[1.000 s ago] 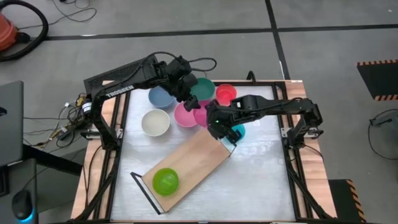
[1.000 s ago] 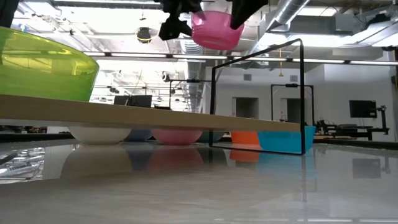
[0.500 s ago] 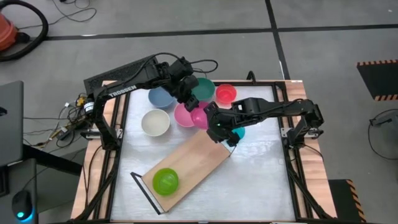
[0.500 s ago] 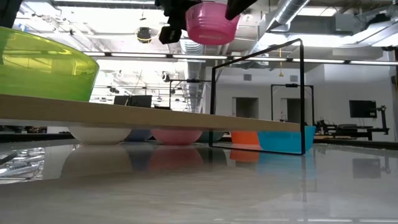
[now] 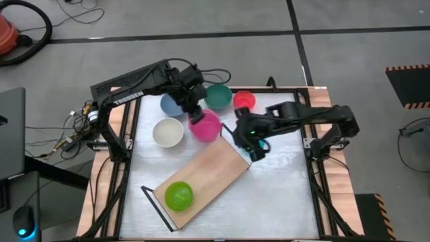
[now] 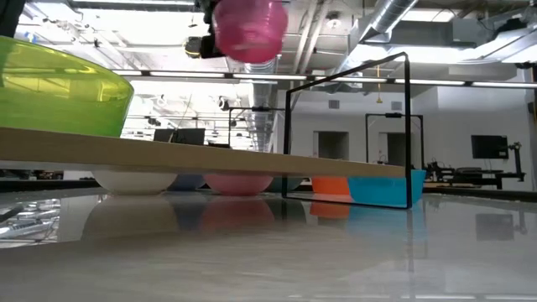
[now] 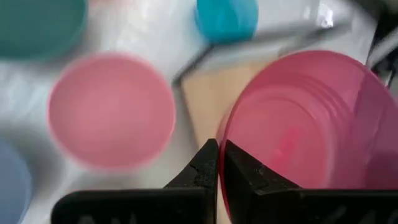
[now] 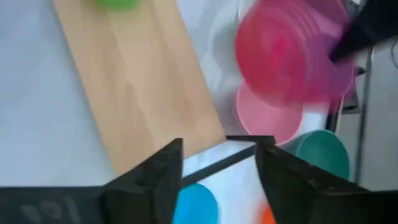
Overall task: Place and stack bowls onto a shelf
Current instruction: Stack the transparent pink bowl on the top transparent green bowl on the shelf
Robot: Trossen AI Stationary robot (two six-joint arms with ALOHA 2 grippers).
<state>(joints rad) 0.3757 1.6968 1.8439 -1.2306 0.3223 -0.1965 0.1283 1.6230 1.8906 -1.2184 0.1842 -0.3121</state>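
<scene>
Holding the magenta bowl (image 7: 311, 130) by its rim, my left claw (image 7: 217, 163) is pinched tight on the thin wall, and the bowl hangs in the air well above the table (image 5: 282, 195). In the low view the bowl (image 6: 249, 29) is cut off at the top and my fingers barely show. Below my left claw sits the pink bowl (image 7: 112, 111), blurred, with the teal bowl (image 5: 218, 96) and blue bowl (image 5: 171, 105) near it, both partly covered by my arm. The cream bowl (image 5: 168, 132) stands beside them.

My right claw (image 8: 217, 165) hangs with its fingers spread wide and nothing between them, just past the near wire end of the shelf (image 5: 208, 171). The cyan bowl (image 8: 194, 202) lies mostly hidden under it; the red bowl (image 5: 244, 101) sits beyond.

The board lies open and bare from my right claw down to the lime green bowl (image 5: 179, 195) at its far end. Every bowl looks empty.
</scene>
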